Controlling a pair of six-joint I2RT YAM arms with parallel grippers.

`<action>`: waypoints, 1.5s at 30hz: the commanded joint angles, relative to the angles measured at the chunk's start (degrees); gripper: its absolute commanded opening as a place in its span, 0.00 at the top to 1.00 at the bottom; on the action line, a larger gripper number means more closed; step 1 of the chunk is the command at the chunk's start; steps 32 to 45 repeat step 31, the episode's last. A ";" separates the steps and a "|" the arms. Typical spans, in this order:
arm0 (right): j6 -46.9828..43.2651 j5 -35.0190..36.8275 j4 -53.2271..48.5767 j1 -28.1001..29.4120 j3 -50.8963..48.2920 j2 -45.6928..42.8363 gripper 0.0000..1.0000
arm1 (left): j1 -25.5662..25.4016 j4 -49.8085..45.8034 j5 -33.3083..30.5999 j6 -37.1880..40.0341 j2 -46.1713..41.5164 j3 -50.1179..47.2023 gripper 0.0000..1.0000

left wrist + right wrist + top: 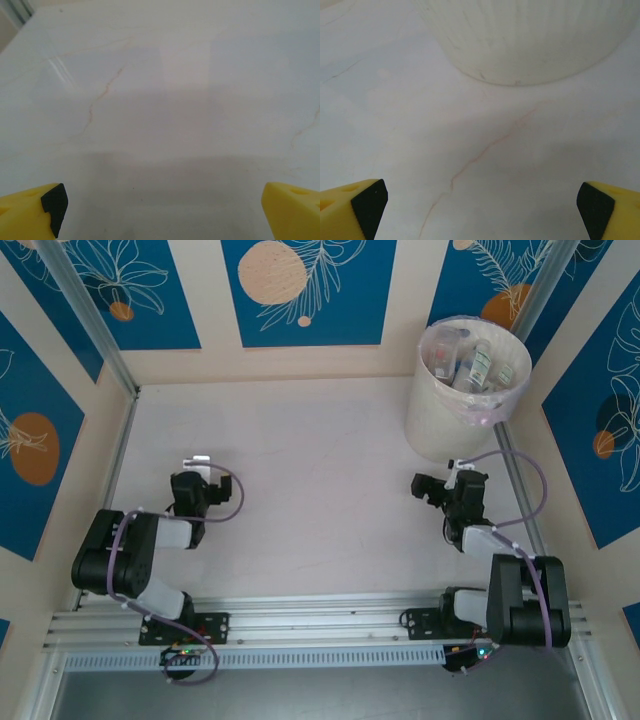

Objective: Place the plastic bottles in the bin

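The plastic bottles [470, 365] lie in the bin [435, 425] at the tabletop's [300, 470] far right corner. My right fingers [345, 205], spread apart and empty, face its base; my left fingers [25, 212] gape likewise.

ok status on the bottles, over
Left gripper open, empty, low over the table. Right gripper open, empty, facing the bin base. Plastic bottles inside the bin. Nothing in the way.

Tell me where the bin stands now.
In the top view, the bin stands far right on the table, just beyond the right gripper, holding plastic bottles.
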 commanded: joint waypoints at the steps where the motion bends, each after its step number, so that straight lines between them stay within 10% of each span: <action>1: -3.33 -1.06 10.17 1.24 2.81 3.96 0.01 | 0.41 4.52 -3.14 -0.95 -0.14 -0.23 0.00; 9: -10.52 4.20 38.43 7.62 -3.30 17.24 0.01 | 0.40 4.70 -3.17 -0.97 0.02 -0.35 0.00; 14: -7.24 -3.70 23.28 2.82 2.97 15.65 0.01 | 0.42 4.63 -3.08 -0.97 0.00 -0.18 0.00; 45: -8.71 -2.47 23.35 4.25 3.22 16.03 0.01 | 0.40 4.72 -3.09 -0.86 -0.09 -0.30 0.00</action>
